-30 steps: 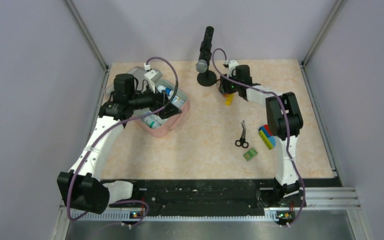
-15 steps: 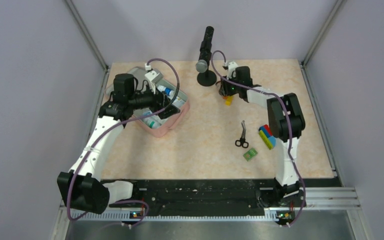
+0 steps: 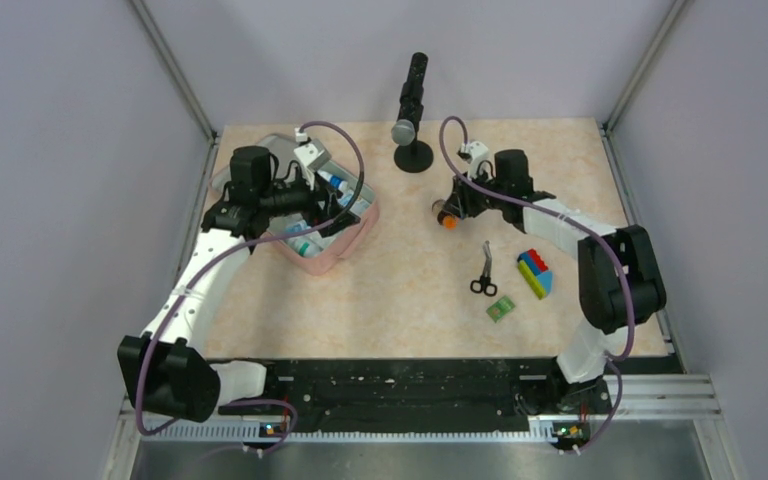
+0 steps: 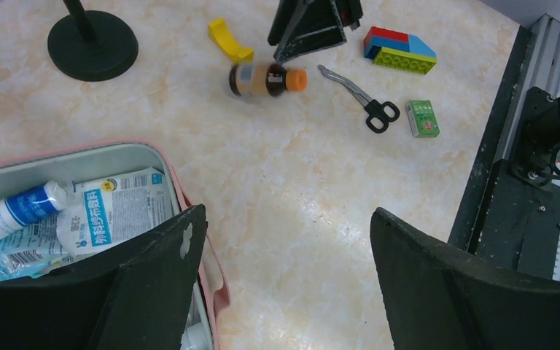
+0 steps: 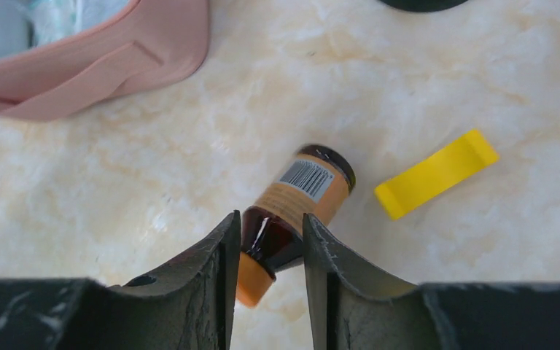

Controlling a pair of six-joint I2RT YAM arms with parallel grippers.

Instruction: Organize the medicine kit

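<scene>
Nearest on the right, a small green box (image 3: 501,309), scissors (image 3: 483,272) and the toy-brick block (image 3: 533,272) lay loose, the first two presumably waiting their turn. Further out, the right gripper (image 5: 271,219) was clamped on the neck of a brown orange-capped bottle (image 5: 306,182) lifted sideways near a yellow strip (image 5: 436,173), I reckon for a carry to the case. The pink medicine kit (image 3: 345,250) sat open at far left, packets inside, with the left gripper (image 4: 286,214) spread wide and empty over its right rim.

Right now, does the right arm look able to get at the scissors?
Probably not yet: the right gripper is shut on the brown bottle. The scissors lie uncovered close by, so once it lets go, likely yes.
</scene>
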